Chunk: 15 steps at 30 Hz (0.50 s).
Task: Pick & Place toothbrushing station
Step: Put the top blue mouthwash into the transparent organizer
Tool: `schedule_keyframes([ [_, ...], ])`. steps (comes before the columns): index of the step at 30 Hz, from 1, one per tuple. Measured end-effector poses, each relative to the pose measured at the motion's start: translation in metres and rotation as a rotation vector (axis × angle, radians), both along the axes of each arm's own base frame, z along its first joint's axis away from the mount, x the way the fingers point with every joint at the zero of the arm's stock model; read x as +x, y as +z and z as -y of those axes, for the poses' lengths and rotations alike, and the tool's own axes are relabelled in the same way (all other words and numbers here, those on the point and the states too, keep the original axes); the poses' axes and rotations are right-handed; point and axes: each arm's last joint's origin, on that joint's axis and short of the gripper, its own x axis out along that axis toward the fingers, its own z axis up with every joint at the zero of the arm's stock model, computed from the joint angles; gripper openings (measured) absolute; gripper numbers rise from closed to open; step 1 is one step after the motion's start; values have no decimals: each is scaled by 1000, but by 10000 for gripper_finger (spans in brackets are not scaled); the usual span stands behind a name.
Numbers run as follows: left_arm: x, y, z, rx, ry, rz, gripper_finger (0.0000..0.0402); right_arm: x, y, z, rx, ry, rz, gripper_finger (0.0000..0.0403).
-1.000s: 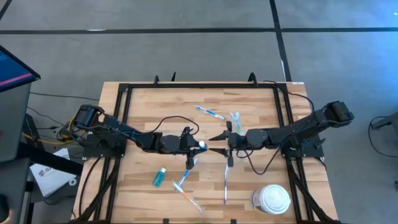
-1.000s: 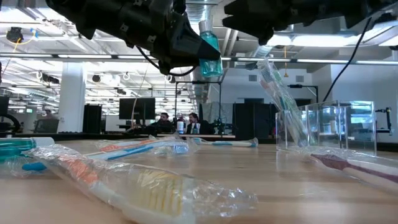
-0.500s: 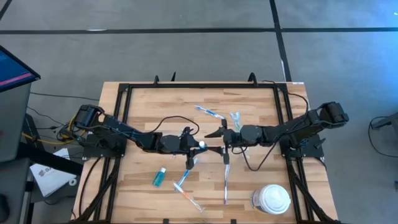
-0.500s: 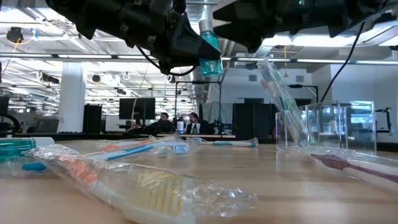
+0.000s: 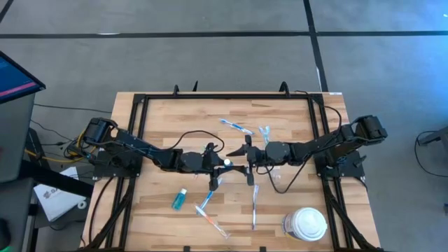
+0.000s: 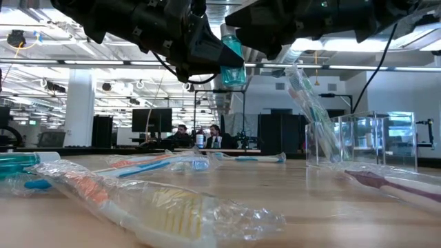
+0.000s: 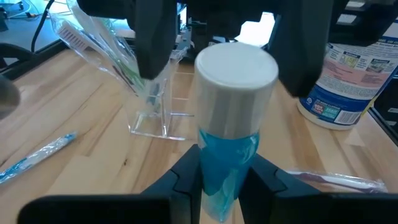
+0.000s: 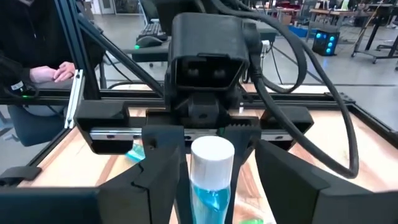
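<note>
Left gripper (image 7: 224, 180) is clamped on the teal tube (image 7: 229, 146) by its lower body, white cap pointing up, held above mid-table. That leaves the cap end free for a handoff, I think. Right gripper (image 8: 211, 171) has its jaws spread wide on either side of the cap (no contact visible). Clear cup (image 7: 152, 112) stands beyond with a wrapped toothbrush (image 7: 99, 43) in it, likely the destination.

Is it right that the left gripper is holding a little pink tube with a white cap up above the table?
Not quite. The left gripper does hold a little tube with a white cap above the table, but the tube is teal, not pink, as the left wrist view shows.
</note>
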Motion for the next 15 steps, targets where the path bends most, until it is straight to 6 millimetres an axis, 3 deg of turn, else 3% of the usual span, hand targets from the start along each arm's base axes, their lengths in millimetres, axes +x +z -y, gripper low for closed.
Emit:
schedule_keyframes([
  [15, 0, 0, 0, 15, 0, -1, 63, 0, 0, 0, 0, -1, 1, 175],
])
